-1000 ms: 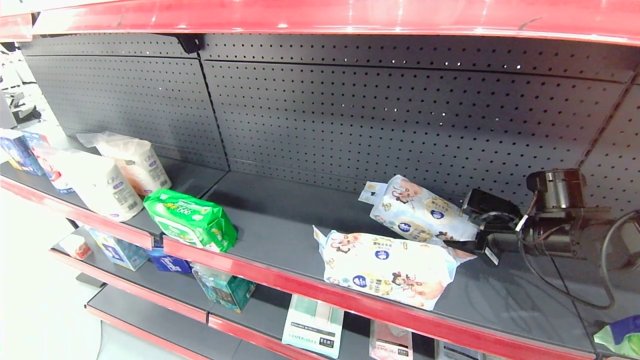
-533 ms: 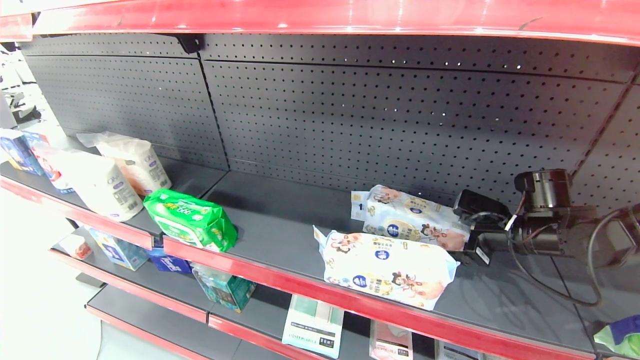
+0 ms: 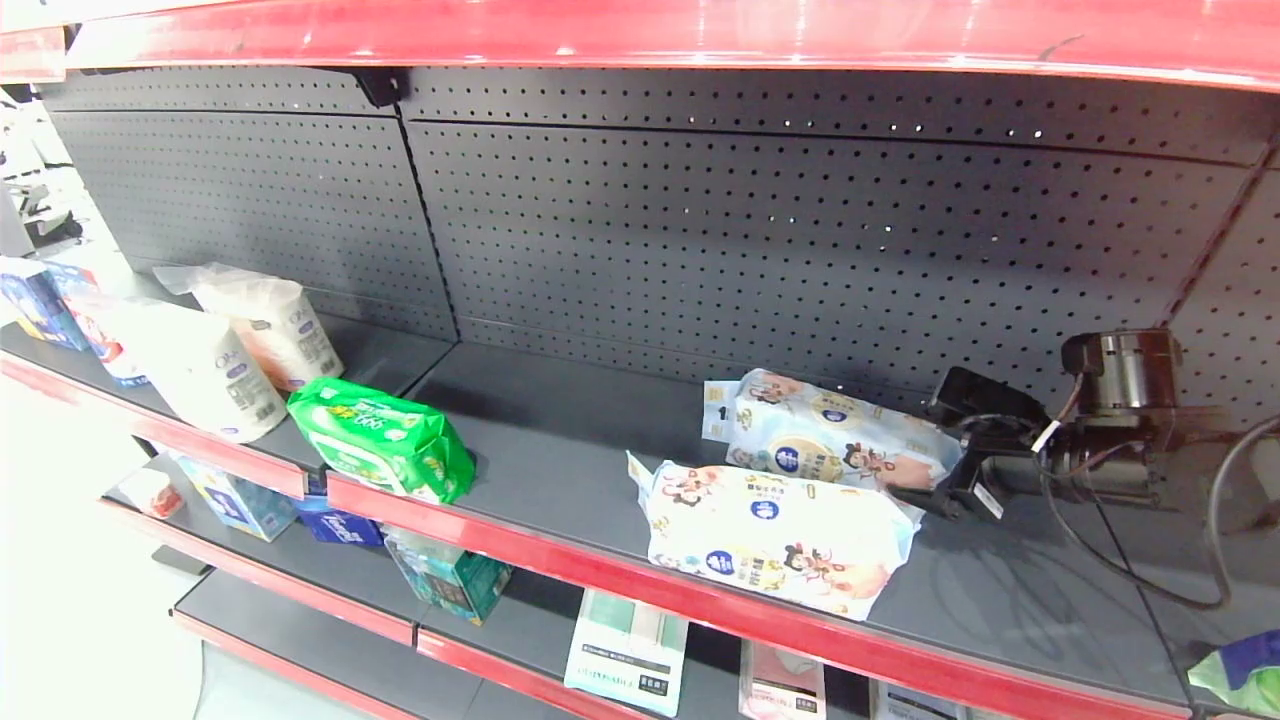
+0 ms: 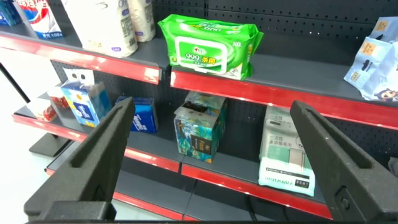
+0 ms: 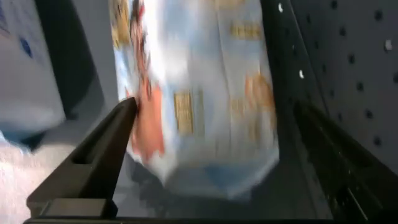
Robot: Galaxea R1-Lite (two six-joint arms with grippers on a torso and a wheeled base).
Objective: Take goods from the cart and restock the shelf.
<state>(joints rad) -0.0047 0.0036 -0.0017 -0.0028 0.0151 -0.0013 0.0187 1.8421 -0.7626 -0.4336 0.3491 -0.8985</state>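
Dark shelf [image 3: 560, 440] with rear wipes pack [image 3: 835, 440] loose within wide-open right claw [image 5: 211, 112]; left claw [image 4: 211, 106] wide open, empty.

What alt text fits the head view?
The right gripper sits open around the end of a cartoon-printed pack lying at the back of a dark shelf. A matching pack lies in front, a green pack and white rolls farther left.

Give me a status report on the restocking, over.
Left gripper open, empty. Right gripper open around end of wipes pack lying on shelf. Second pack just in front, at shelf lip.
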